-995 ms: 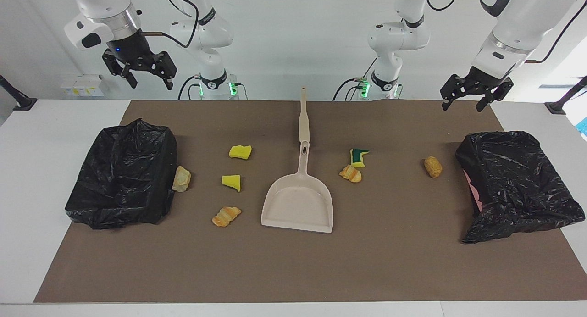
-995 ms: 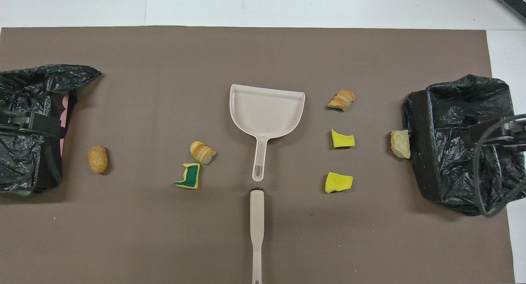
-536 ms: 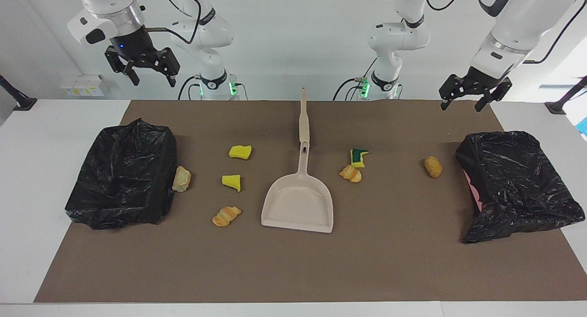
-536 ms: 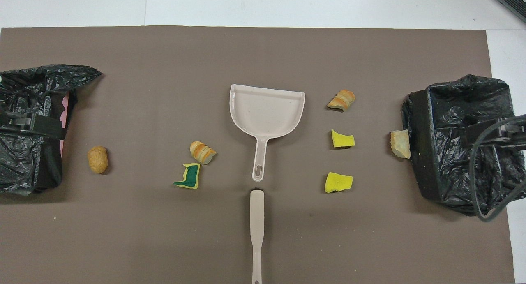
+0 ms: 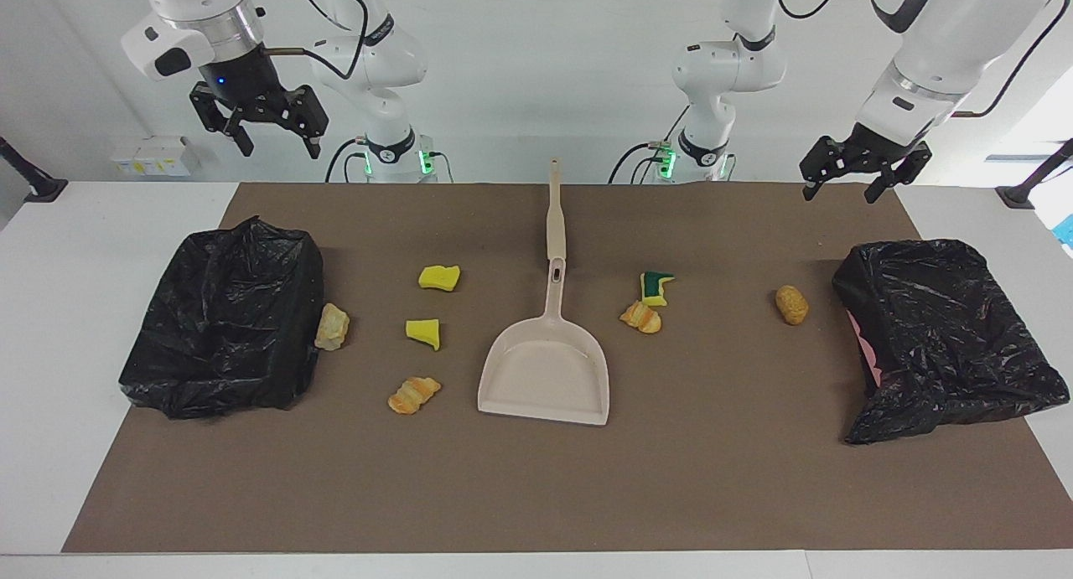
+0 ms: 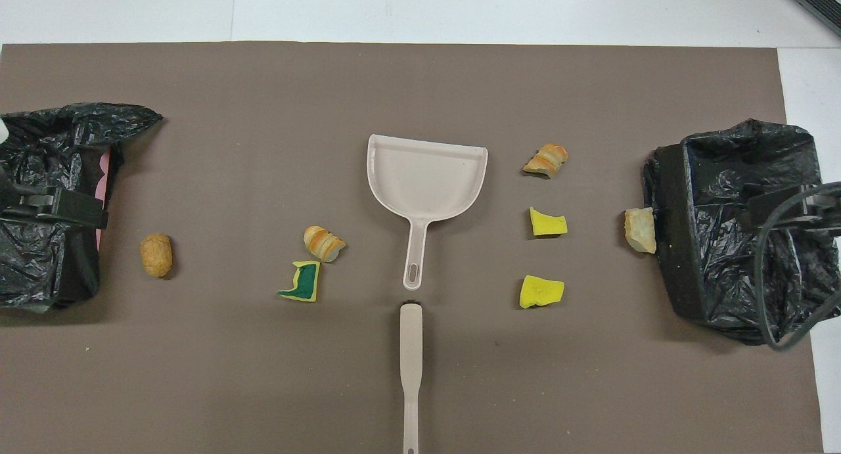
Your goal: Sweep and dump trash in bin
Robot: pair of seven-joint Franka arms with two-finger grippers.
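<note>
Brown mat (image 5: pixel 721 478) unchanged, right gripper (image 5: pixel 266 140) risen slightly, left gripper (image 5: pixel 842 184) barely moved, jaws released.

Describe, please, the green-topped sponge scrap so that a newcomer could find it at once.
Start at the beige dustpan in the middle of the brown mat. Toward the left arm's end, level with the dustpan's handle, two scraps touch; the sponge scrap is the one nearer the robots. Unlike the striped orange bread piece beside it, it has a dark green face edged in yellow.
</note>
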